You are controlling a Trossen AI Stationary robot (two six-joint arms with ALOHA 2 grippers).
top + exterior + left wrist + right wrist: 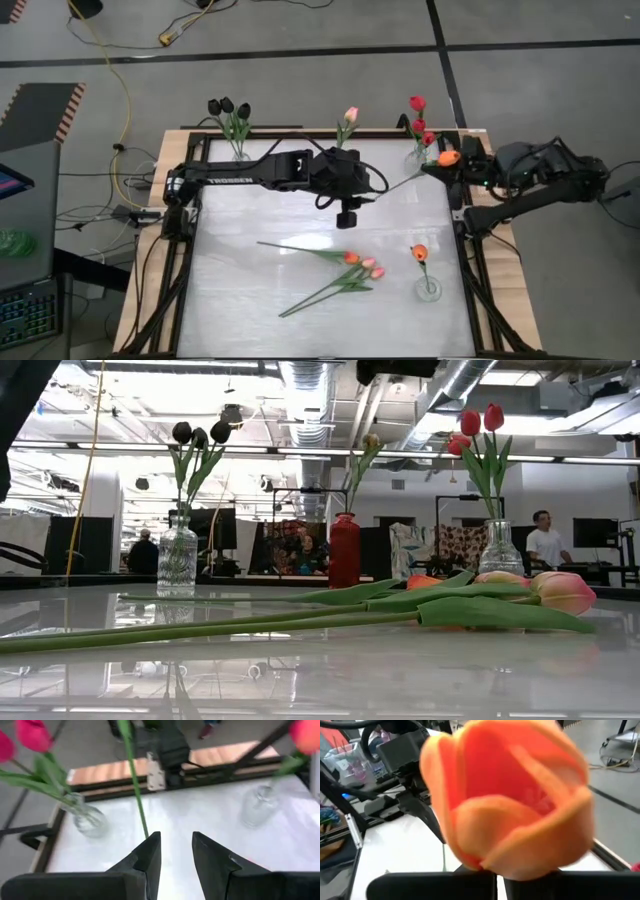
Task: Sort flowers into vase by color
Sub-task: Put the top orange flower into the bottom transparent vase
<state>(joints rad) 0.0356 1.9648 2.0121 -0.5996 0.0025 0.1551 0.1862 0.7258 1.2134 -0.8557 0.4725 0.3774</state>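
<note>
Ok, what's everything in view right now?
Black artificial tulips: three, vased, table's upper left in high view.
Pink artificial tulip: one, in red vase, upper middle.
Red artificial tulips: three, vased, upper right.
Vased orange tulip: one, lower right.
Clear glass vases: three, holding black, red, orange.
Loose tulips: three, one orange, two pink, lying mid-table.
Held orange tulip: one, in right jaws.
People: some, background.
Left gripper: jaws open, upper middle.
Right gripper: jaws shut on held orange tulip, right edge.

A large open lab or workshop: bare ceiling ducts (300,385), monitors (596,532), floor cables (120,90), people (545,540) at desks.
</note>
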